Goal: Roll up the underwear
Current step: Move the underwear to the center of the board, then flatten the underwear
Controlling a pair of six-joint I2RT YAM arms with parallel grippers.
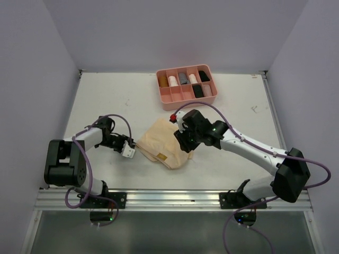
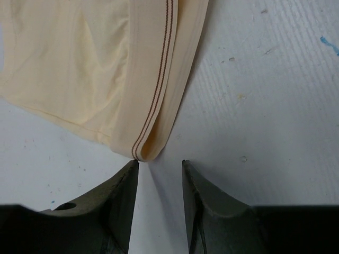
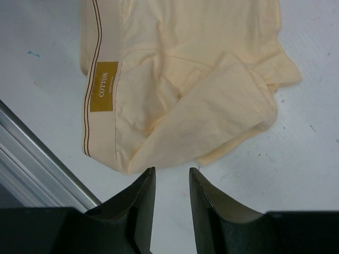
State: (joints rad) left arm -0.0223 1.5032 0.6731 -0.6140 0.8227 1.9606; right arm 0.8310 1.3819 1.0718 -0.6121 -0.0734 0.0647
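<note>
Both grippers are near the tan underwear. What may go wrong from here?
The left gripper is open with only the waistband corner at its tip, so it might pinch too little and slip. Near the right gripper, the underwear lies in loose folds, so the roll might come out uneven.

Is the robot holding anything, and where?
Nothing. The left gripper and right gripper are open, just short of the underwear.

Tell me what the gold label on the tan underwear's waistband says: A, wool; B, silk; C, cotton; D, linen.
C: in the right wrist view, the gold label on the pale tan underwear reads COTTON.
</note>
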